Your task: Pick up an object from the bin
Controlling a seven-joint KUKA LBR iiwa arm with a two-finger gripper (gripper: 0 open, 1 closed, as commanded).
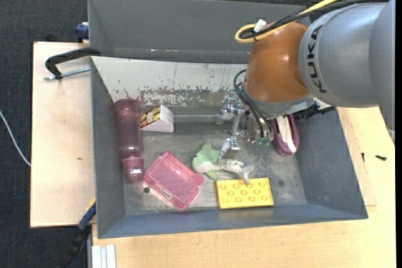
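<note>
My gripper [235,128] hangs below the orange wrist cover, over the middle of the bin floor. Its tip is just above a pale green and white soft thing [207,159] and close to it. A yellow studded block [245,192] lies flat a little nearer the front wall. A purple and white brush-like thing [286,135] leans at the right, partly hidden by the arm. I see nothing held in the gripper.
A pink ribbed box [171,180] lies front left. A purple bottle [128,138] lies along the left wall, with a small white and yellow carton [157,118] beside it near the back. The arm covers the bin's back right.
</note>
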